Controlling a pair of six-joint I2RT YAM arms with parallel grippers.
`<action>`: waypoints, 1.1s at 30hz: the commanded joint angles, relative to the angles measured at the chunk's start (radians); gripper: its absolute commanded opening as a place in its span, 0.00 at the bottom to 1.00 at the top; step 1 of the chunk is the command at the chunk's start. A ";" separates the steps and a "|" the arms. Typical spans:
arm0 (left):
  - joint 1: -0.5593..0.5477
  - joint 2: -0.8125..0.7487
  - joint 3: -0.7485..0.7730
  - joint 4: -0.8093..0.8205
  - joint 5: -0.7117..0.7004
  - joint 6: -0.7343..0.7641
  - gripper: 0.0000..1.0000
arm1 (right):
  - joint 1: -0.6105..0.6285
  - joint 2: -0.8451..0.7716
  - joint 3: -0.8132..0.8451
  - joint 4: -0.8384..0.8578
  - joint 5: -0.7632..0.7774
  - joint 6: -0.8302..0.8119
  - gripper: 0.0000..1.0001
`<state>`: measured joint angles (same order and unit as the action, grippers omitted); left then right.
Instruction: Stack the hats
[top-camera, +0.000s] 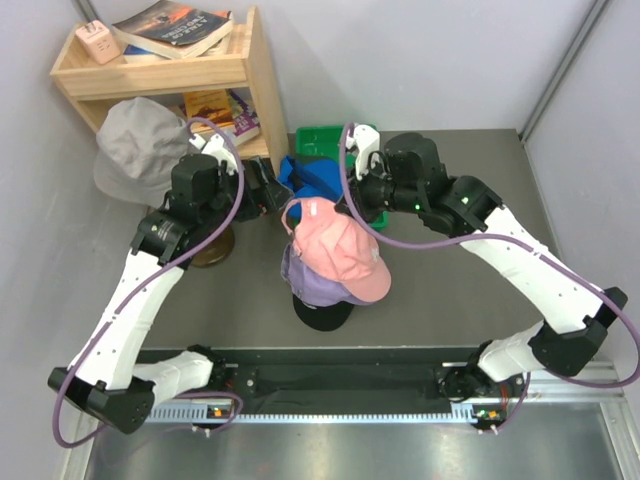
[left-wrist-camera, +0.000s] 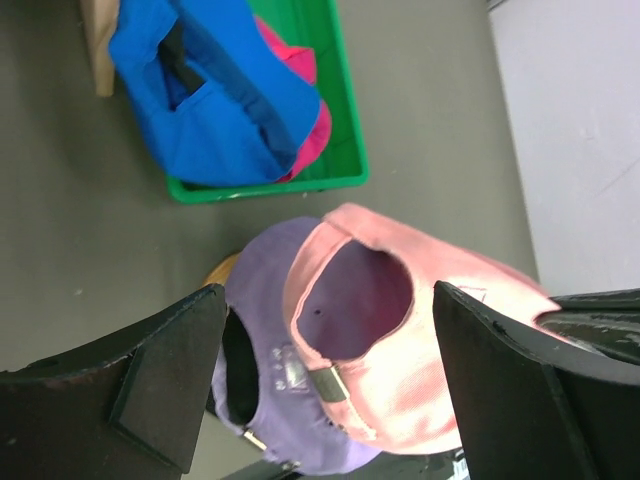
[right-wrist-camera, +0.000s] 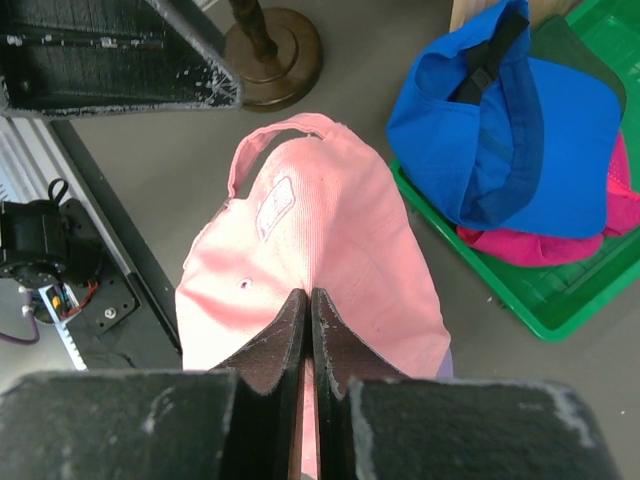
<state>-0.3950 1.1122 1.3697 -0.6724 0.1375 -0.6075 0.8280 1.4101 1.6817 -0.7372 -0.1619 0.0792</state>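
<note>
Three hats sit one upon another in the middle of the top view: the pink cap (top-camera: 340, 255) on top, the lavender cap (top-camera: 300, 285) under it, the black cap (top-camera: 322, 313) lowest. The blue cap (top-camera: 312, 175) lies above them, at the green tray (top-camera: 325, 135). The left gripper (top-camera: 280, 200) and the right gripper (top-camera: 352, 198) meet the upper end of the pink cap from each side.

In the left wrist view you see the left gripper (left-wrist-camera: 325, 380) spread wide and holding nothing. The pink cap (left-wrist-camera: 430, 330) and lavender cap (left-wrist-camera: 265, 290) lie beneath it, between its two fingers. The blue cap (left-wrist-camera: 220, 90) covers the magenta cap (left-wrist-camera: 315, 135) in the tray (left-wrist-camera: 350, 150) at the top.

In the right wrist view the right gripper (right-wrist-camera: 305, 335) has its jaws pressed together, tips over the crown of the pink cap (right-wrist-camera: 320, 230). You cannot tell if fabric is pinched.
</note>
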 joint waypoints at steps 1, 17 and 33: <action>0.002 -0.015 0.002 -0.049 -0.009 0.034 0.88 | 0.014 0.012 0.018 0.067 -0.007 0.001 0.00; 0.001 0.133 0.029 -0.105 0.051 0.084 0.74 | 0.014 0.015 0.030 0.065 -0.016 0.010 0.00; 0.001 0.143 0.005 -0.162 0.062 0.092 0.29 | 0.014 0.039 0.032 0.076 -0.036 0.001 0.00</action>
<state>-0.3950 1.2530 1.3708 -0.8104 0.1944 -0.5224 0.8284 1.4422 1.6821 -0.7242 -0.1734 0.0814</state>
